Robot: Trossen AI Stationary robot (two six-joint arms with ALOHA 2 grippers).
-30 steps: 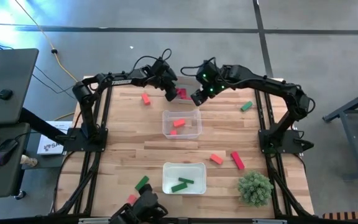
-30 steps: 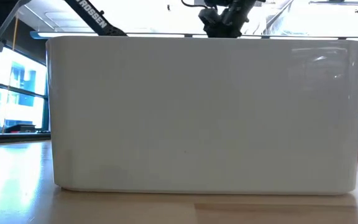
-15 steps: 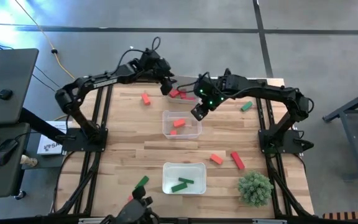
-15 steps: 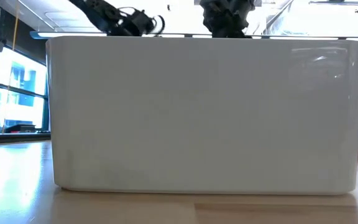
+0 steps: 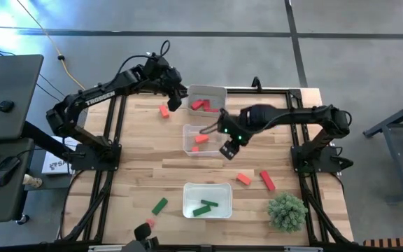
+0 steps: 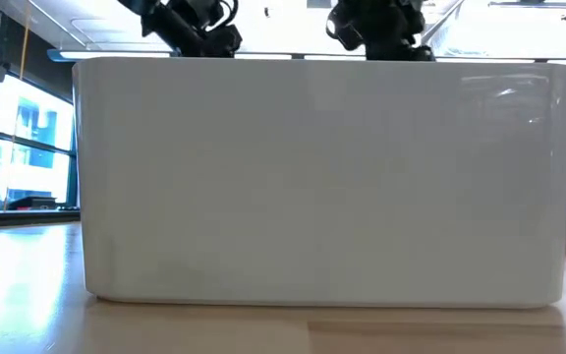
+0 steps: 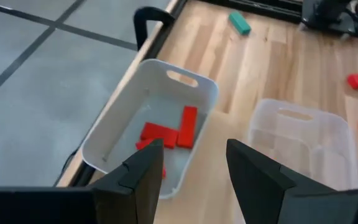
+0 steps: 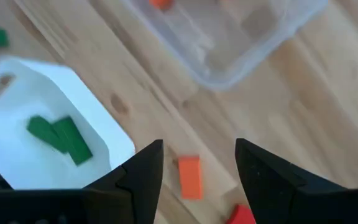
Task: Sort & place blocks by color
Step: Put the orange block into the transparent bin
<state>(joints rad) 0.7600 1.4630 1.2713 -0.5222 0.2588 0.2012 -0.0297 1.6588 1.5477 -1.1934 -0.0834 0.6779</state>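
Observation:
My left gripper [image 5: 175, 100] hangs open, with nothing between its fingers, above the far white tray [image 5: 219, 92], where crimson blocks [image 7: 166, 134] lie. My right gripper [image 5: 228, 147] stands open, also with nothing in it, over the bare wood by the near right corner of the middle clear tray [image 5: 187, 143], which holds orange blocks [image 5: 201, 138]. Past its fingers [image 8: 143, 180] an orange block [image 8: 190, 177] and a crimson block [image 8: 241, 214] lie flat on the table. The near white tray [image 5: 187, 199] holds green blocks [image 5: 205, 207].
Loose blocks lie flat on the wood: an orange-red one [image 5: 164, 110] far left, a green one [image 7: 240, 23] far right, a green one [image 5: 159, 205] and a pink one [image 5: 149, 222] near left. A bushy green plant [image 5: 287, 211] stands near right. The near tray's wall [image 6: 322, 177] fills the low view.
My left gripper has risen and drawn back toward the table's left from over the far tray. My right gripper has swung from the far tray toward the near edge, across the middle clear tray to its near right corner, tipping further downward.

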